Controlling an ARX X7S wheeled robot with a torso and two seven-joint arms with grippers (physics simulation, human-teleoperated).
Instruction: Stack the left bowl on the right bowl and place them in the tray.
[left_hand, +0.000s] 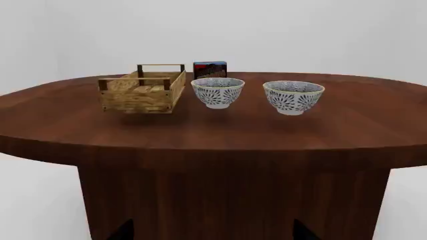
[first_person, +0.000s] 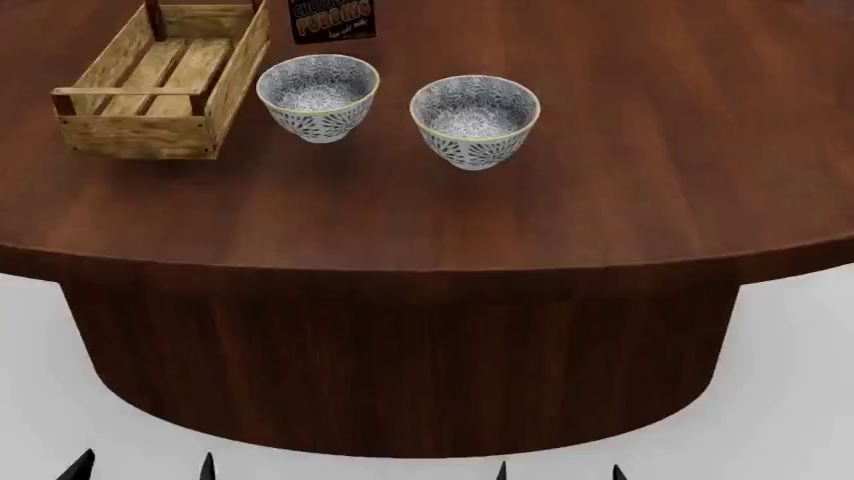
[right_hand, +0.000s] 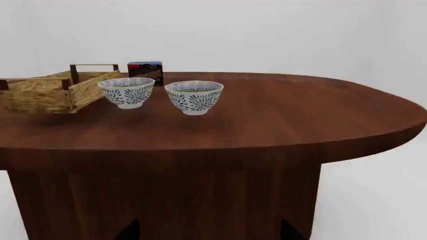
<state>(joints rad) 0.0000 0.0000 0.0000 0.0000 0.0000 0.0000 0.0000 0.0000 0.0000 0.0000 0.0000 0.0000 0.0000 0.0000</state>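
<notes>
Two patterned blue-and-white bowls stand upright side by side on the dark wood table (first_person: 601, 200). The left bowl (first_person: 318, 96) also shows in the left wrist view (left_hand: 217, 92) and the right wrist view (right_hand: 126, 91). The right bowl (first_person: 475, 120) shows there too (left_hand: 293, 97) (right_hand: 194, 96). The light-wood tray (first_person: 160, 80) (left_hand: 142, 89) (right_hand: 50, 90) stands empty just left of the left bowl. My left gripper (first_person: 144, 467) (left_hand: 212, 231) and right gripper (first_person: 558, 472) (right_hand: 205, 231) are open, empty, low in front of the table's near edge, well short of the bowls.
A blue-and-brown pudding box (first_person: 331, 20) (left_hand: 209, 69) (right_hand: 145, 70) stands upright behind the left bowl, next to the tray's far end. The table's thick pedestal (first_person: 400, 360) fills the space ahead of both grippers.
</notes>
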